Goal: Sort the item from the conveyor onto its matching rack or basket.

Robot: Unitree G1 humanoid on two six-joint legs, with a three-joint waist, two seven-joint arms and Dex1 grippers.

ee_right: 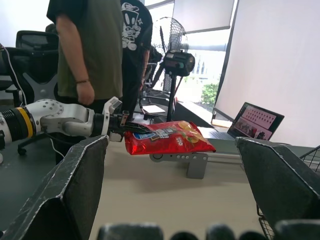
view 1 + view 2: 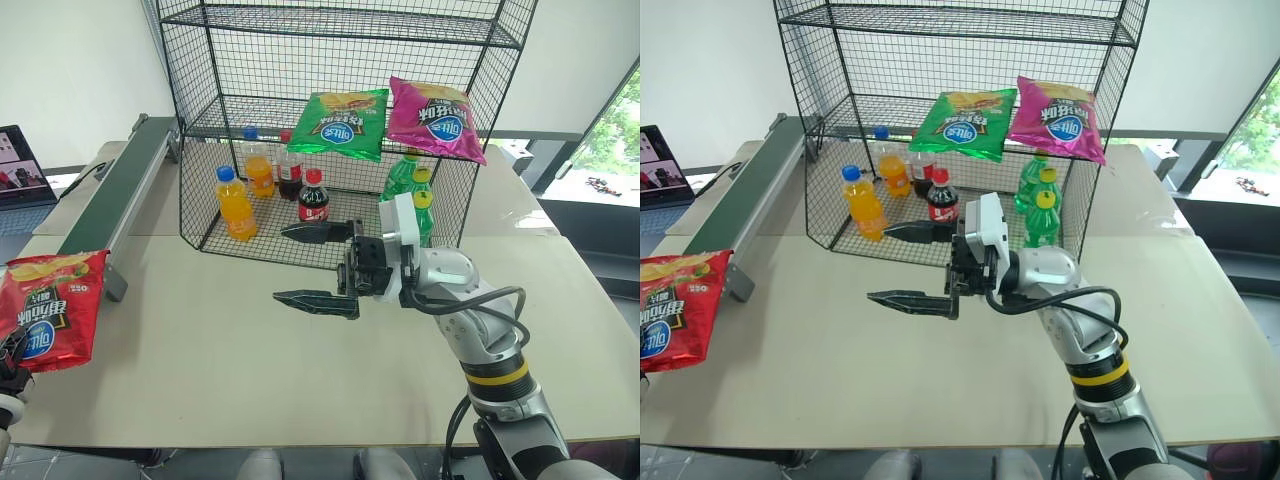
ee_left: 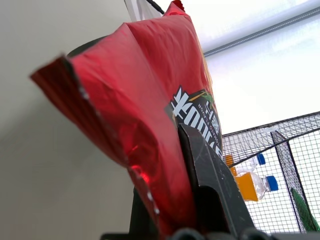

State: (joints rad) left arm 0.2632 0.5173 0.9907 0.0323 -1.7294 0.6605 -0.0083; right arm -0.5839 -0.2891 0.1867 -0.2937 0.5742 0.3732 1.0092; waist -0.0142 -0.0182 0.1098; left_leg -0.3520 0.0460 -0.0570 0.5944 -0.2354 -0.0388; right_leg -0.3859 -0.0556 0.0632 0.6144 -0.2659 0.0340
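Note:
The item, a shiny red crisp bag (image 2: pixel 50 310), is held up above the table's left edge, just past the near end of the conveyor (image 2: pixel 125 190). My left gripper (image 1: pixel 125 128) is shut on one end of the bag, and one black finger (image 3: pixel 205 170) presses against the foil. My right gripper (image 2: pixel 280 265) stands open over the middle of the table, pointing left toward the bag, with nothing between its fingers. The tall black wire rack (image 2: pixel 230 115) rises at the back of the table.
A green bag (image 2: pixel 340 122) and a pink bag (image 2: pixel 432 115) lie on the rack's middle shelf, with several drink bottles (image 2: pixel 236 205) below. A laptop (image 2: pixel 20 165) sits far left. A person (image 1: pixel 95 50) stands beyond my left arm.

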